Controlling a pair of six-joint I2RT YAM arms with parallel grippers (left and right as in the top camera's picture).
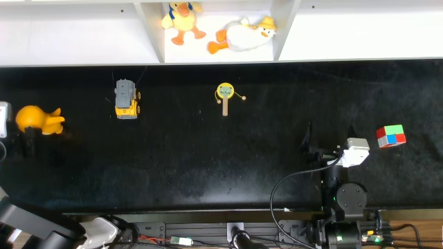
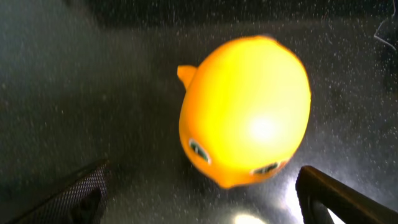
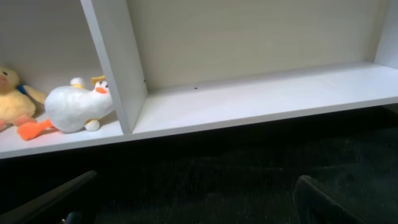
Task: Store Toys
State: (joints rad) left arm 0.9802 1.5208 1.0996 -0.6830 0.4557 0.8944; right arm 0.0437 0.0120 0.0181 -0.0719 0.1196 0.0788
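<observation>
Black mat covers the table [image 1: 208, 173], and a white shelf [image 1: 83, 34] runs along its 12 o'clock edge. A yellow plush duck [image 1: 182, 19] and a white plush duck [image 1: 242, 36] lie in the middle compartment, so toys seem to belong there. At 9 o'clock the orange duck [image 2: 245, 109] stands on the mat. The left gripper [image 2: 202, 190] hangs over it, fingers spread wide on each side, probably to close on it. The right gripper [image 3: 193, 202], near 4 o'clock, is also wide and empty and faces the shelf. A truck [image 1: 126, 99], a rattle [image 1: 225, 93] and a cube [image 1: 391, 135] wait on the mat.
</observation>
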